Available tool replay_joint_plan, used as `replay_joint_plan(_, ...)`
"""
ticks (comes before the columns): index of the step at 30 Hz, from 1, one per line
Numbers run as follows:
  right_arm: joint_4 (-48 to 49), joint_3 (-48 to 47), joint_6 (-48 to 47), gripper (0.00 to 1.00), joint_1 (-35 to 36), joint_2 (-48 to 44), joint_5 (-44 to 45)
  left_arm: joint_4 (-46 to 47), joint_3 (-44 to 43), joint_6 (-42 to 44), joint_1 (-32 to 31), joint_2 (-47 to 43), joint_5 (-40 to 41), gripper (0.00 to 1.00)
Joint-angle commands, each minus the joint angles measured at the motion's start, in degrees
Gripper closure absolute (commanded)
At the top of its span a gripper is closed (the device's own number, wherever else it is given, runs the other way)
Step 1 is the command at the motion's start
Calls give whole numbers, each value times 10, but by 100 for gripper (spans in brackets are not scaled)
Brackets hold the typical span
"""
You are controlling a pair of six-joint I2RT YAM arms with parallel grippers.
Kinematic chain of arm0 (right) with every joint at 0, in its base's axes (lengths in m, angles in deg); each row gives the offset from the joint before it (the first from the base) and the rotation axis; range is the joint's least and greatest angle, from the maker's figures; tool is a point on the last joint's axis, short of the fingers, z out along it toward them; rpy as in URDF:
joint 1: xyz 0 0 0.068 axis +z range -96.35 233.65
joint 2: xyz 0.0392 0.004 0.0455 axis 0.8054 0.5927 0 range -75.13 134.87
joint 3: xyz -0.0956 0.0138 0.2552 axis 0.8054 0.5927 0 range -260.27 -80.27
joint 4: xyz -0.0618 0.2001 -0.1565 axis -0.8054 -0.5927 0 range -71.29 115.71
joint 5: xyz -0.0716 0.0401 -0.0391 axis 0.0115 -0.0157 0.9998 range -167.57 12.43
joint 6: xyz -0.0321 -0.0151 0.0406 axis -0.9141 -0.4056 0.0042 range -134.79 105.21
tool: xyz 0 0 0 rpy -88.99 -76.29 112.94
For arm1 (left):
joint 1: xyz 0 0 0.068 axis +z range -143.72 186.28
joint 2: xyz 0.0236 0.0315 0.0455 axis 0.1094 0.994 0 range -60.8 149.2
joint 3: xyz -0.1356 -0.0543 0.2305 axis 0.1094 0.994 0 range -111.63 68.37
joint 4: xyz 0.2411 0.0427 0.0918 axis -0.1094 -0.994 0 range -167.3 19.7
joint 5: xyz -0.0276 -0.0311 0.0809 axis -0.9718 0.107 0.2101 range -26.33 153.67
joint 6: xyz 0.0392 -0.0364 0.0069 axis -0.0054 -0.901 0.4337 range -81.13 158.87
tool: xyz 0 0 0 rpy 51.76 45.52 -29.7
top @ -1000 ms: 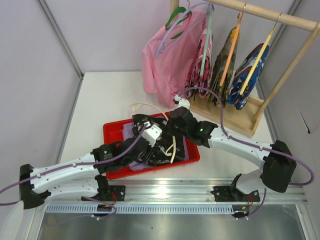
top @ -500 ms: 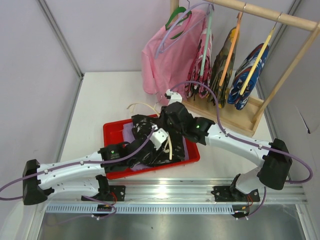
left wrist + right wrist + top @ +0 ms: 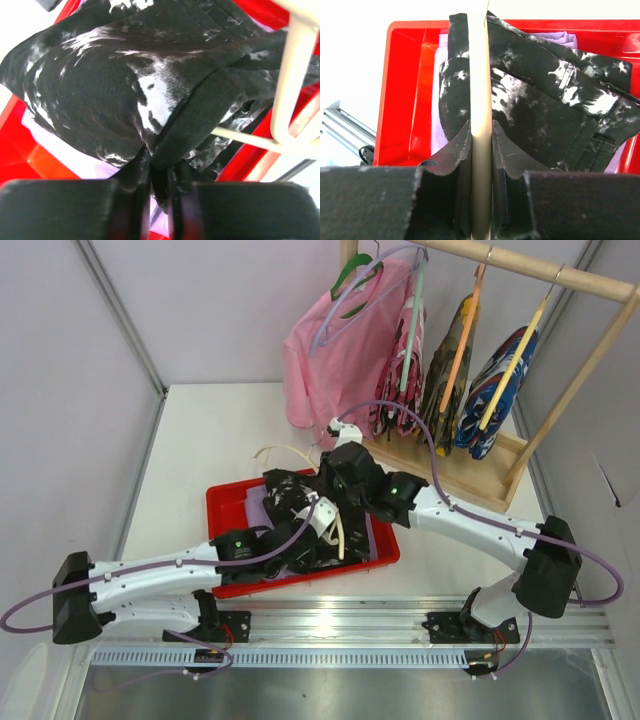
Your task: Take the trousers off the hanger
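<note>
Nearest the arms, one red tray (image 3: 215,496) on the worktop (image 3: 200,430) holds both pairs of trousers, with the black speckled trousers (image 3: 95,95) heaped over the lavender trousers (image 3: 75,159). The left claw (image 3: 159,200) is pinched tight on a fold of the black speckled trousers. The right claw (image 3: 481,200) is clamped on the bar of one cream hanger (image 3: 480,75) that runs across the same black cloth. Farther back, a wooden rack (image 3: 520,267) carries four hanging garments, a pink shirt (image 3: 330,370) among them.

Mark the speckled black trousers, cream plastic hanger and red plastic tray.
speckled trousers (image 3: 90,95): left wrist view, bunched cloth.
cream hanger (image 3: 481,100): right wrist view, straight bar.
red tray (image 3: 401,100): right wrist view, left wall.
</note>
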Motion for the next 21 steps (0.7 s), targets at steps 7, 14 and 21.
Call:
replay_joint_plan(7,45,-6,6,100,-19,-21,8,-25,4,-86,1,-43,84,100)
replay_joint_plan(14,43,40,4,100,-37,-45,10,-11,13,-107,31,-142,77,100)
replay_joint_plan(21,23,74,1,100,-42,-72,47,-24,3,-114,33,-136,75,100)
